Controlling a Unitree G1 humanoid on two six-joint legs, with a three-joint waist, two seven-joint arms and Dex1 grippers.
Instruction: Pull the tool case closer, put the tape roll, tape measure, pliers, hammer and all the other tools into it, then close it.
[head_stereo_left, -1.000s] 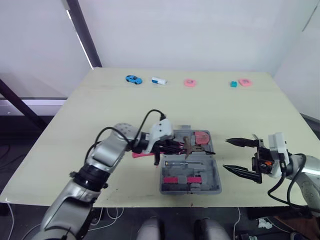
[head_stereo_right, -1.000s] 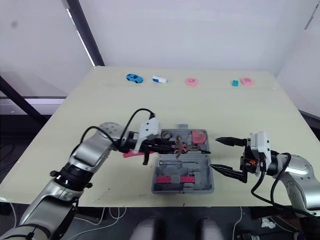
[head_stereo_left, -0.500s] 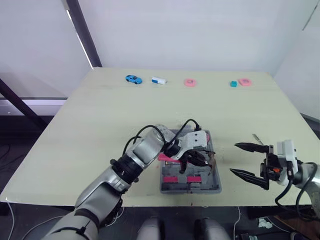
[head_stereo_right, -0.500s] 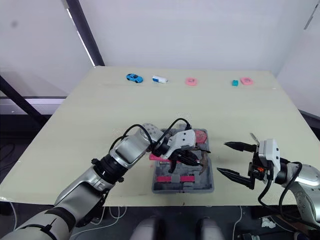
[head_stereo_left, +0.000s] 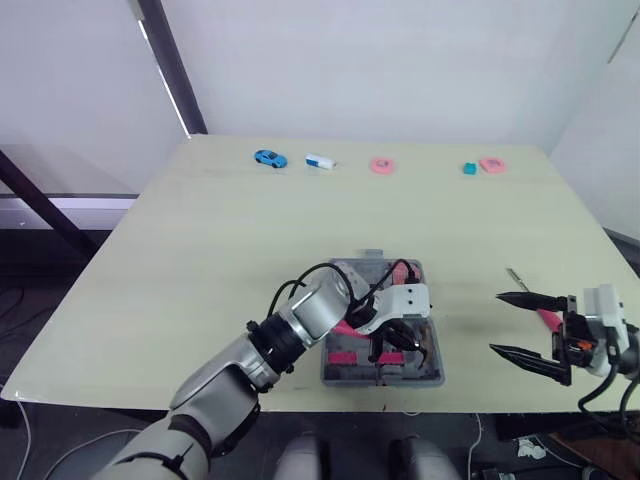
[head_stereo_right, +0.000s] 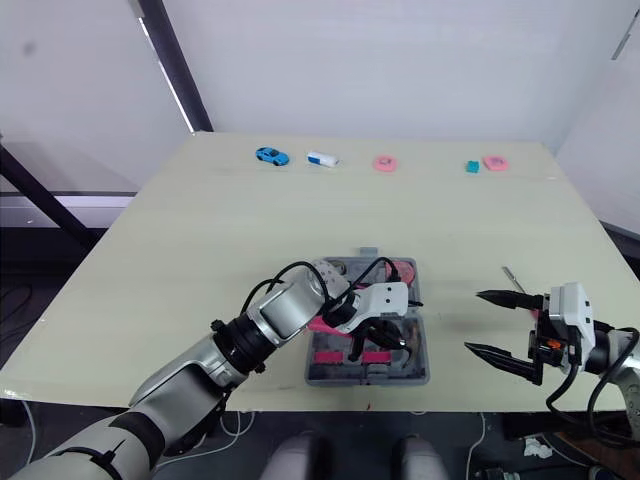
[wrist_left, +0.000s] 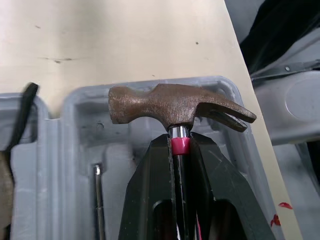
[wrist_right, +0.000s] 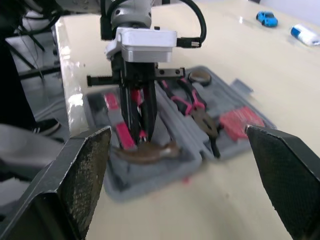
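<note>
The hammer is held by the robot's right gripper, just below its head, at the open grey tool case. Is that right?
Not quite. It is the left gripper that holds the hammer, clamped on the handle just below its head, at the open grey tool case. The left wrist view shows it. The right gripper hangs open and empty beside the case.

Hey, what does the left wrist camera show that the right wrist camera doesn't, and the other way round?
The left wrist view adds the split claw of the hammer and a thin metal rod lying in a slot beside it. The right wrist view adds the pliers and a red tool lying in the case, plus a blue toy car far across the table. Shared: the left gripper shut on the hammer's handle, with the head at the grey tool case.
</note>
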